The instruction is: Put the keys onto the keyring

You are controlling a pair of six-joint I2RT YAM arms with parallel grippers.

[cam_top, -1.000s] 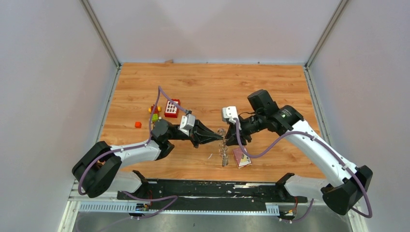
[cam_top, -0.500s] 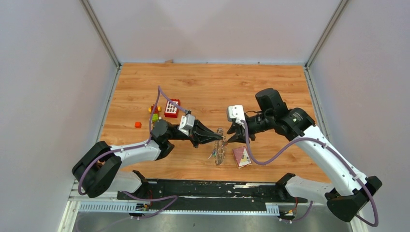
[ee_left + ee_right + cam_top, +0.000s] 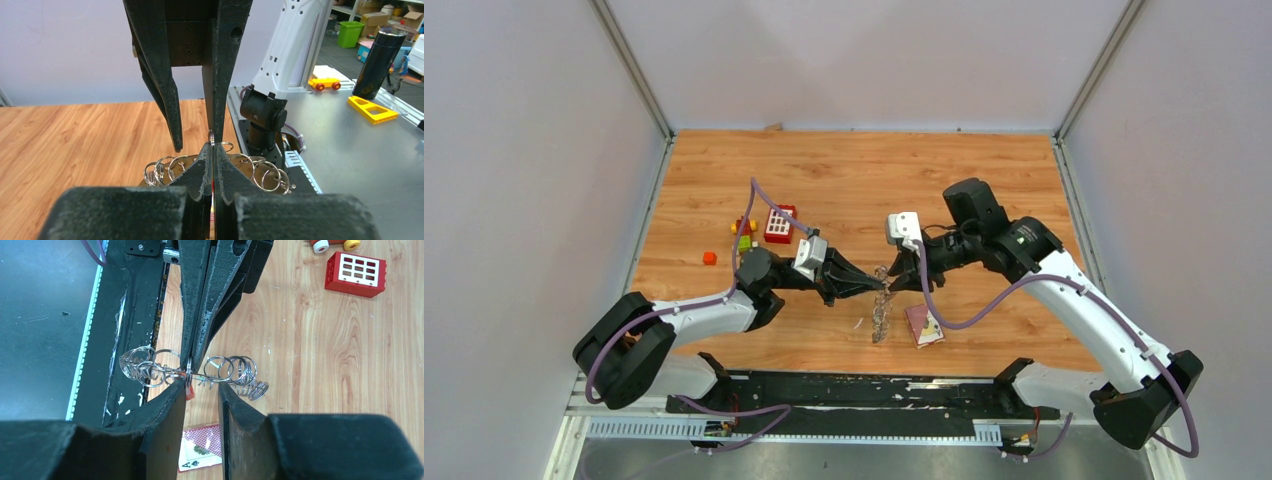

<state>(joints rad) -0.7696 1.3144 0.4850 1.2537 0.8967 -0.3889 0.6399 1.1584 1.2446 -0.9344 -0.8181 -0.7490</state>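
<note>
The keyring (image 3: 881, 305), a large silvery ring threaded with many small wire loops, hangs over the wood between the two arms. My left gripper (image 3: 882, 286) is shut on its upper rim, and the loops (image 3: 165, 167) fan out to both sides of my closed tips (image 3: 212, 145). A key's red tag (image 3: 190, 391) dangles from the rim beside my right gripper's left finger (image 3: 165, 420). My right gripper (image 3: 200, 387) faces the left one, open. Its tips straddle the rim (image 3: 220, 370) just past the left gripper's pinch, with a gap showing between them. No other keys can be made out.
A maroon-backed playing card (image 3: 924, 325) lies on the table under the right gripper. A red block with white squares (image 3: 779, 224), small coloured toy pieces (image 3: 744, 232) and an orange bit (image 3: 710, 258) sit at the left. The black mounting rail (image 3: 864, 390) runs along the near edge.
My right gripper drew back to the right, then returned left to the ring. The hanging keyring swung and shifted slightly. The left arm stayed put.
</note>
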